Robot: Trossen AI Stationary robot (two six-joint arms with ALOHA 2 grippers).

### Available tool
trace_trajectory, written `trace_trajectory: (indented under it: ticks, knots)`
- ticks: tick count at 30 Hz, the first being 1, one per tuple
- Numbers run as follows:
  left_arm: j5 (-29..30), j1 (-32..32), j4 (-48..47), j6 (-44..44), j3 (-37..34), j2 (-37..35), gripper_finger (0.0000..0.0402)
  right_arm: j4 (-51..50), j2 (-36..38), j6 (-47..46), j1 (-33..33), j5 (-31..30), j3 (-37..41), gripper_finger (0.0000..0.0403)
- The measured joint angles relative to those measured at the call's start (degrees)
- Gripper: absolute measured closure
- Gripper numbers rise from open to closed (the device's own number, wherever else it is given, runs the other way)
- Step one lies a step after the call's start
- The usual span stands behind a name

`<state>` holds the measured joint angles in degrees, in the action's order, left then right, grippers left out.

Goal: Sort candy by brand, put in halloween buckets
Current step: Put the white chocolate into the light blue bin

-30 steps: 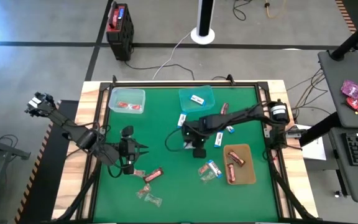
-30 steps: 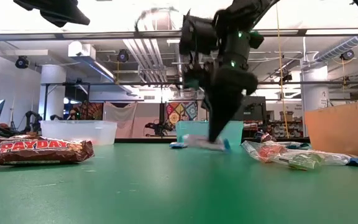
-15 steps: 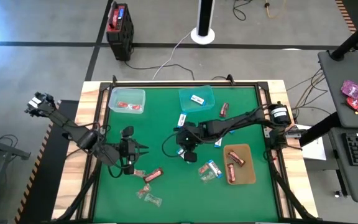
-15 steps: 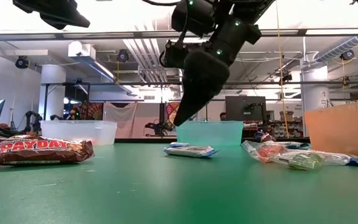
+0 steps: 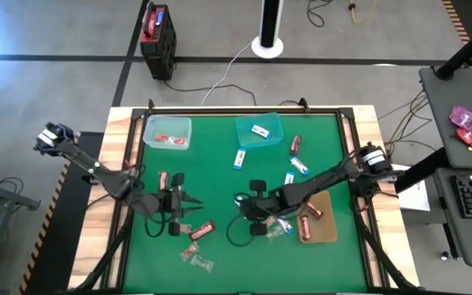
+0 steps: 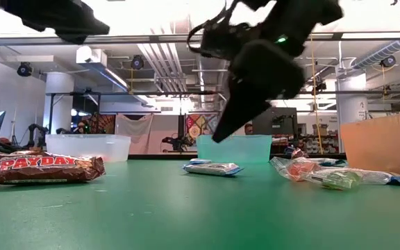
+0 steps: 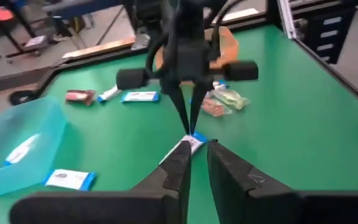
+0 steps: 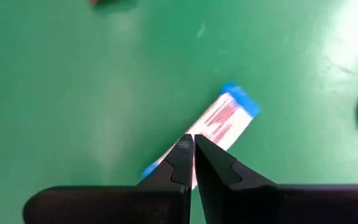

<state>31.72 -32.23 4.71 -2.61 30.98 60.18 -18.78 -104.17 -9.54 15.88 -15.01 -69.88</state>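
Note:
My right gripper [image 5: 242, 201] hangs shut, fingers pointing down, just above a white-and-blue packet [image 8: 219, 121] that lies flat on the green mat [image 6: 212, 169]. My left gripper [image 5: 193, 201] is level and narrowly open. It points toward the table's right at the same packet [image 7: 196, 140], which lies just past its fingertips. Dark red-brown bars [image 5: 202, 232], other packets [image 5: 240, 158] and clear twists [image 5: 195, 258] lie scattered. The mint bucket [image 5: 168, 131] holds red bars, the teal bucket [image 5: 259, 129] holds a packet, and the amber tray [image 5: 316, 215] holds bars.
A bar [image 5: 164, 178] lies just beyond the left gripper. Twists and a packet [image 5: 274, 224] lie beside the amber tray, under the right arm. A large bar [image 6: 40, 169] lies close to the low camera. A black frame rims the mat [image 5: 220, 108].
My right gripper has risen off the white-and-blue packet and swung toward the table's near edge and left, staying over it. The packet now lies free on the mat. My left gripper has shifted slightly toward the right and near edge, uncovering a bar behind it.

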Motion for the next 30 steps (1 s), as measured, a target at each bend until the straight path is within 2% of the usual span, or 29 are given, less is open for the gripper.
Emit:
trace_trajectory:
  ticks: [5, 14, 17, 19, 25, 30]
  knots:
    - [-4.9, 3.5, 5.2, 2.3, 0.6, 6.9, 0.0397, 2.3, 5.2, -3.0, 0.6, -0.6, 6.1, 0.0394]
    - [-19.7, 15.1, 14.8, 8.2, 3.7, 22.8, 0.0401, 4.8, 12.7, -6.6, 0.6, -1.7, 12.3, 0.0394]
    - [-21.8, 18.9, 16.8, 9.5, 5.4, 28.5, 0.0401, 4.0, 13.8, -8.3, 0.7, -1.2, 12.3, 0.0392]
    - [-22.0, 20.9, 16.6, 10.0, 7.1, 32.3, 0.0401, 4.2, 13.9, -9.5, 1.0, 1.4, 12.4, 0.0386]
    - [-25.3, 24.0, 17.7, 12.5, 10.6, 41.0, 0.0401, 4.0, 11.4, -17.1, 2.7, 3.4, 12.4, 0.0333]
    - [-25.4, 25.5, 20.4, 11.8, 10.6, 43.3, 0.0401, 6.0, 7.9, -20.6, 3.5, -0.4, 12.2, 0.0264]
